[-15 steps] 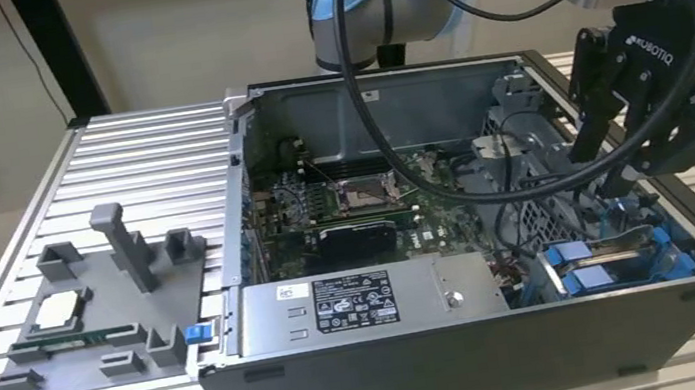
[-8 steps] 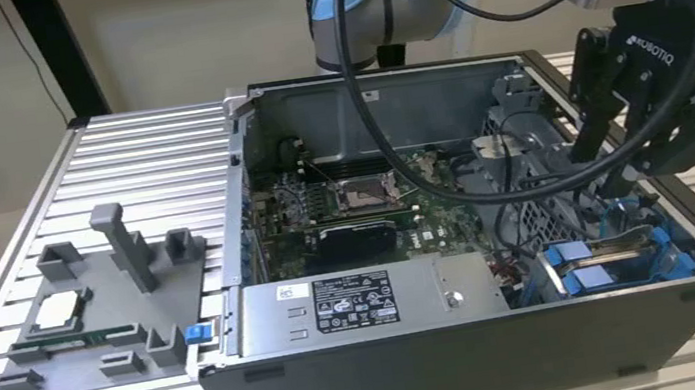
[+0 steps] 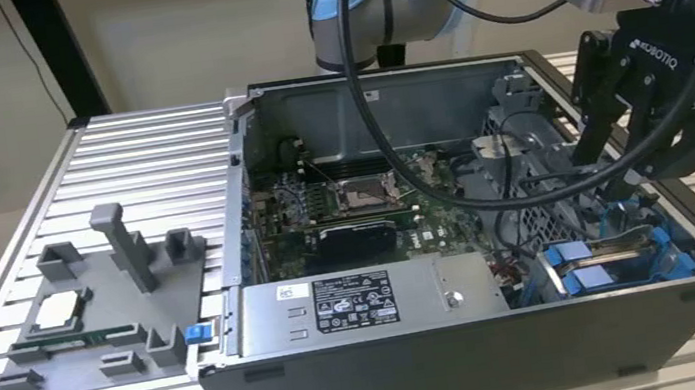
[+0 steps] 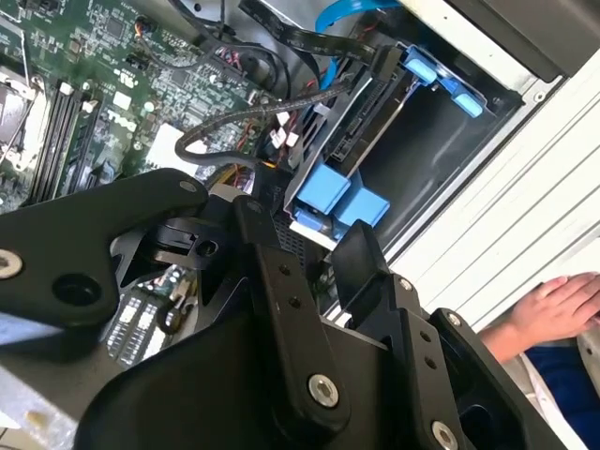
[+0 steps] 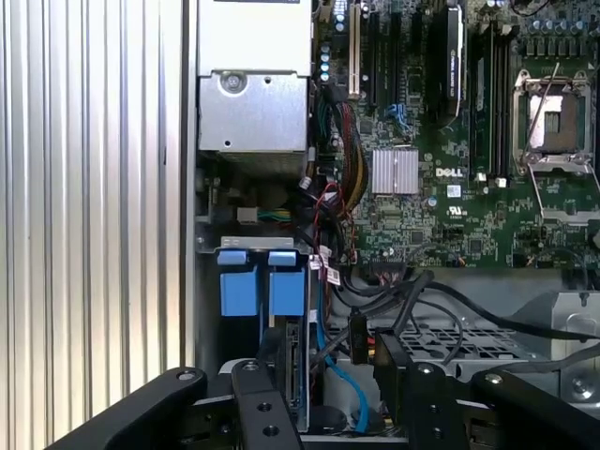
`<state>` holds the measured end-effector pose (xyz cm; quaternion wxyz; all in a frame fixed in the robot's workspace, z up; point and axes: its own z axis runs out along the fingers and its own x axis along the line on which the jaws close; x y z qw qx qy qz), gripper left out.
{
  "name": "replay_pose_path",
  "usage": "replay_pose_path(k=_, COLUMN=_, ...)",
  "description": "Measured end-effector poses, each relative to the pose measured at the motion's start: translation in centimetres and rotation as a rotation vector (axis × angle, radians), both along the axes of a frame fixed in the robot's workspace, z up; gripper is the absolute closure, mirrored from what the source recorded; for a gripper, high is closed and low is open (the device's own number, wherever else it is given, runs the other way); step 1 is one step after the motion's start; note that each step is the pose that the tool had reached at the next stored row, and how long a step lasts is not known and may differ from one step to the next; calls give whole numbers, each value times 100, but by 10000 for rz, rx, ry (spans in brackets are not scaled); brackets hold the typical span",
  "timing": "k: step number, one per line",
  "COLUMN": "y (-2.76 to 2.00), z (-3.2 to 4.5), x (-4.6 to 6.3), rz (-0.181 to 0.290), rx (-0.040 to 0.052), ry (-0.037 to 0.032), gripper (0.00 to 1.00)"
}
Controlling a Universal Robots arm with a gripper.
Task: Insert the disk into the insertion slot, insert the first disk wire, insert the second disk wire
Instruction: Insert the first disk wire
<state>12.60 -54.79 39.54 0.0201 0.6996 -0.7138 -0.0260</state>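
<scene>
The hand (image 5: 321, 361), jaws apart, straddles the silver-grey, blue-framed rectangular disk (image 5: 286, 295); I'd keep the black wire plug (image 5: 357, 339) between them square.

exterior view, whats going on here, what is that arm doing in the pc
A robot arm hangs its tool inside an open pc case, just above the slot with blue rails. The disk looks seated there; whether the wires beside it are plugged in is unclear. A person's hand is just outside the case.
</scene>
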Motion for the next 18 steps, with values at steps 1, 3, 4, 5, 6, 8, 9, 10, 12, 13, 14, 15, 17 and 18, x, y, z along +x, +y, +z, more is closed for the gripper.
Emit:
replay_pose_path(k=1, y=0, z=0, x=1, rz=1, rx=3, ry=1, gripper=0)
replay_pose_path(k=3, y=0, z=0, x=1, rz=2, rx=5, ry=0, gripper=0)
replay_pose_path(k=4, y=0, z=0, x=1, rz=1, rx=6, ry=1, gripper=0)
replay_pose_path(k=5, y=0, z=0, x=1, rz=2, rx=10, ry=1, gripper=0)
replay_pose_path(k=6, y=0, z=0, x=1, rz=2, rx=10, ry=0, gripper=0)
replay_pose_path(k=8, y=0, z=0, x=1, rz=2, rx=13, ry=1, gripper=0)
replay_pose_path(k=9, y=0, z=0, x=1, rz=2, rx=15, ry=0, gripper=0)
replay_pose_path(k=10, y=0, z=0, x=1, rz=2, rx=15, ry=0, gripper=0)
replay_pose_path(k=12, y=-1, z=-2, x=1, rz=1, rx=33, ry=8, gripper=0)
replay_pose_path(k=13, y=-2, z=-4, x=1, rz=1, rx=64, ry=15, gripper=0)
replay_pose_path(k=14, y=-1, z=-9, x=3, rz=2, rx=105, ry=24, gripper=0)
replay_pose_path(k=15, y=0, z=-13, x=7, rz=3, rx=145, ry=35, gripper=0)
replay_pose_path(k=17, y=0, z=-19, x=13, rz=2, rx=291, ry=53, gripper=0)
replay_pose_path(k=18, y=0, z=-21, x=15, rz=2, rx=380, ry=58, gripper=0)
